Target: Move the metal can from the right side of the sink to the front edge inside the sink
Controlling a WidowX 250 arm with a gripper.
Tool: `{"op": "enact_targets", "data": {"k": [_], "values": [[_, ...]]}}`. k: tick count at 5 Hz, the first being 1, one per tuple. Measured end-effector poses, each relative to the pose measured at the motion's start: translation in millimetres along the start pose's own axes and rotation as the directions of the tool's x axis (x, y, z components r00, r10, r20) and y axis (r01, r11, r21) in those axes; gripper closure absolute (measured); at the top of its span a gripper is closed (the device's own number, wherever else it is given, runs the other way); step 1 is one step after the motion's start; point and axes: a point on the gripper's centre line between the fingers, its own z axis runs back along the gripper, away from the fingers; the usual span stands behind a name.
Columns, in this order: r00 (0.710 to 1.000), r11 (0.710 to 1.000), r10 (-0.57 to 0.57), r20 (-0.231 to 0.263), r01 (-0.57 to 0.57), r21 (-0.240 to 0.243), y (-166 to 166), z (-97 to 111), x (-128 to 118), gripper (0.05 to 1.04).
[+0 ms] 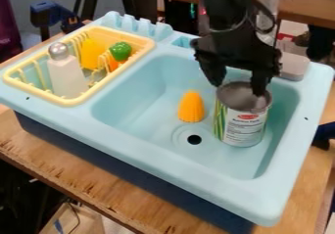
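At the left of the frame, a yellow rack [64,101] is seen, in which a white bottle [67,77] with a silver top and a green toy piece [120,51] are held; near the centre, a ridged orange toy [192,107] is set in the light blue basin [134,93]; right of centre, an open can [244,125] is stood beside it, its rim overhung by the black gripper [237,88], whose fingers are spread wide

1 camera looks down at a slant from 6 o'clock toward 12, so near that the sink [163,163] spans 9 to 3.
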Motion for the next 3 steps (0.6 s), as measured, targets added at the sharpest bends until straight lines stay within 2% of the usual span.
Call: {"op": "enact_targets", "data": {"k": [1,2,3], "values": [[0.993,0.993,0.119,0.024,-0.119,-0.01,1.3,-7.9,-5.7,0.081],[0.985,0.985,0.168,0.035,-0.166,-0.046,-2.7,-9.8,-5.4,0.081],[0.989,0.989,0.147,0.008,-0.147,-0.02,0.2,-8.6,-8.6,0.081]]}}
